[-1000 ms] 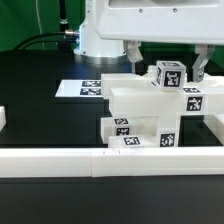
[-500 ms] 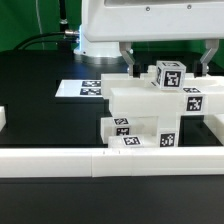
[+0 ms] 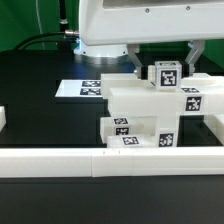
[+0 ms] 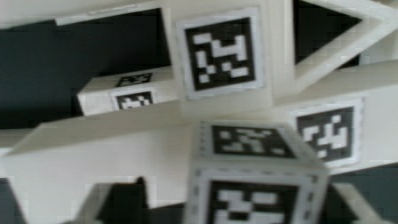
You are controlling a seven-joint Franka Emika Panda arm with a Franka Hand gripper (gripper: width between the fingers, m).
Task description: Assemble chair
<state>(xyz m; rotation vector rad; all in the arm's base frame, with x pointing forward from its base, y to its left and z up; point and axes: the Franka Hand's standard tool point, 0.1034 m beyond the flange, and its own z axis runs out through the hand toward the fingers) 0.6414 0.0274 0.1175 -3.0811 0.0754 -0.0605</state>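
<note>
My gripper (image 3: 165,64) hung over the chair (image 3: 135,100), which sat just behind the white rail (image 3: 60,160). My jaws stood apart, one on each side of a short post (image 3: 166,78), not squeezing it. Some blocks looked joined. I think more parts were left to add.

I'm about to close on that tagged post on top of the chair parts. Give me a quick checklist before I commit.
1. Hand astride the tagged post: ok, one finger on each side.
2. Fingers touching the post: cannot tell. A gap shows beside the finger on the exterior view's left.
3. Post upright against the chair assembly: ok.
4. Post seated in its joint: cannot tell, the joint is hidden.
5. Marker board apart from the hand: ok, it lies flat, farther to the exterior view's left.
</note>
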